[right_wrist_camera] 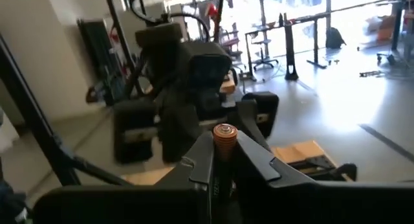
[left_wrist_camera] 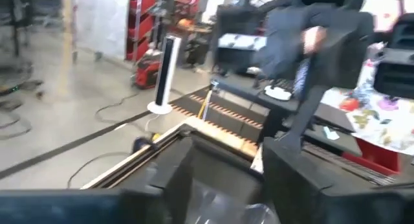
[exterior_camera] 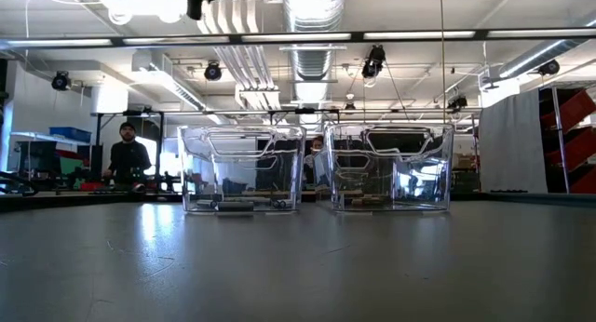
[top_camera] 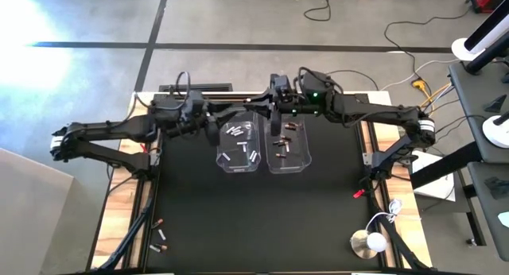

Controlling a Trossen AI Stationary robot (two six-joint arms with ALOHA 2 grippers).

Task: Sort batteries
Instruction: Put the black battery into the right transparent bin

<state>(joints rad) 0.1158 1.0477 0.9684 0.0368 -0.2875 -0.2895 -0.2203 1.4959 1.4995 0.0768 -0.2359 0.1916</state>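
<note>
Two clear plastic bins stand side by side in mid-table. The left bin (top_camera: 237, 146) holds silvery-white batteries (top_camera: 236, 132). The right bin (top_camera: 288, 146) holds dark batteries (top_camera: 280, 143). My right gripper (right_wrist_camera: 224, 160) hangs above the bins' far edge (top_camera: 264, 110), shut on a battery with a copper-red end (right_wrist_camera: 224, 134). My left gripper (left_wrist_camera: 226, 169) faces it from the table's left (top_camera: 221, 121), open with nothing between its fingers. Four more batteries (top_camera: 160, 235) lie at the table's near left corner. My right gripper pinches the battery between its two fingers (right_wrist_camera: 202, 160), just below the copper-red end (right_wrist_camera: 224, 131), which sticks up above them. The fingers hide the rest of the cell. The fingers lie level, coming from the table's right. The battery is lifted clear, above the bins.
A small red clip-like piece (top_camera: 358, 194) lies near the table's right edge, and a white round object (top_camera: 369, 243) with a cord sits at the near right corner. In the low view, people (exterior_camera: 127, 154) stand in the room behind the bins (exterior_camera: 242, 168).
</note>
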